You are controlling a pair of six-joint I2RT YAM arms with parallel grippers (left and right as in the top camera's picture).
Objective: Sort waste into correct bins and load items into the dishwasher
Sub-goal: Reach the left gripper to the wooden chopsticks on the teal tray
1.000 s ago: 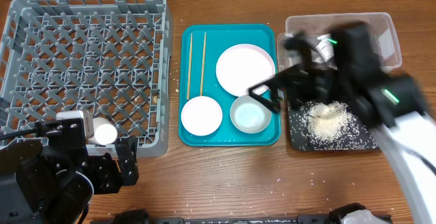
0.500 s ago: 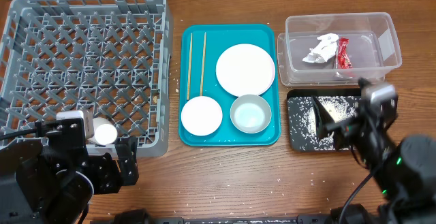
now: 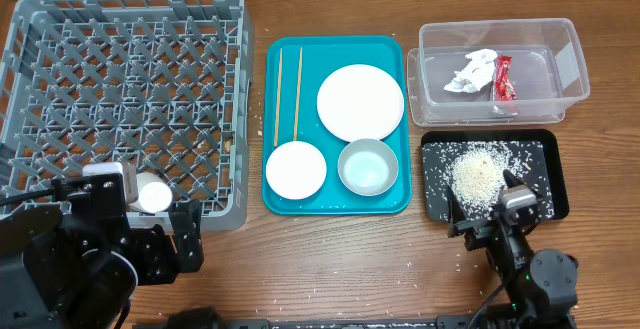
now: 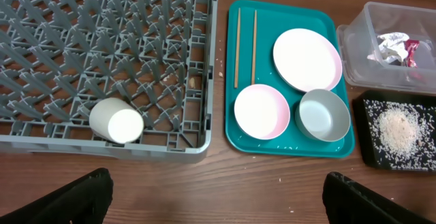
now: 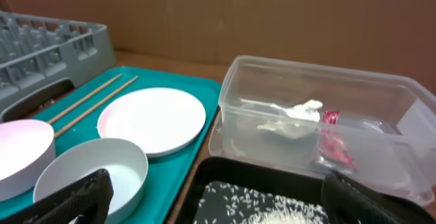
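The grey dishwasher rack [image 3: 125,99] fills the left, with a white cup [image 3: 155,194] lying on its side in the near corner. On the teal tray [image 3: 340,47] sit a pale-pink plate [image 3: 360,102], a pink bowl [image 3: 296,169], a grey-green bowl [image 3: 367,166] and two chopsticks [image 3: 288,94]. The clear tub [image 3: 565,69] holds the napkin [image 3: 472,71] and red wrapper [image 3: 503,77]. Rice [image 3: 478,174] is piled in the black tray [image 3: 553,169]. My left gripper [image 4: 218,207] hangs open above bare table in front of the rack. At the black tray's near edge, my right gripper [image 3: 485,201] is open and empty.
Loose rice grains [image 3: 465,264] are scattered on the wooden table in front of the black tray and teal tray. In the right wrist view a brown cardboard wall [image 5: 272,20] stands behind the tub. The rack's near wall [image 4: 102,146] lies just ahead of my left gripper.
My right arm has swung back from above the tub and black tray and down to the black tray's near edge, beside the rice pile. The left arm has not moved.
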